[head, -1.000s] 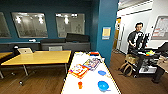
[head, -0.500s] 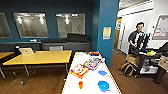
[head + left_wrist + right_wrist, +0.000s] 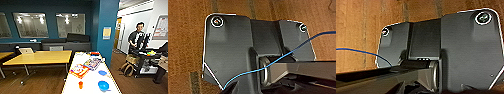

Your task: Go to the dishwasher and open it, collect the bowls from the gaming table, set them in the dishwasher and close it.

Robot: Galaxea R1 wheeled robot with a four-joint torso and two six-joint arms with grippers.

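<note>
Blue bowls (image 3: pixel 102 73) no nearer, gaming table (image 3: pixel 91 82) no closer

Office lounge: teal walls, desk (image 3: pixel 40 57), laptop (image 3: pixel 26 50).

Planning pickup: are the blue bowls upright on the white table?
Upright: both bowls sit rim-up on the gaming table, in the head view.

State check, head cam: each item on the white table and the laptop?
Near bright blue round bowl: upright, on glossy white yellow-rimmed table.
Far blue bowl: on table, untouched.
Small orange cup: standing upright.
Colourful game boxes: lying flat.
White laptop: open.
</note>
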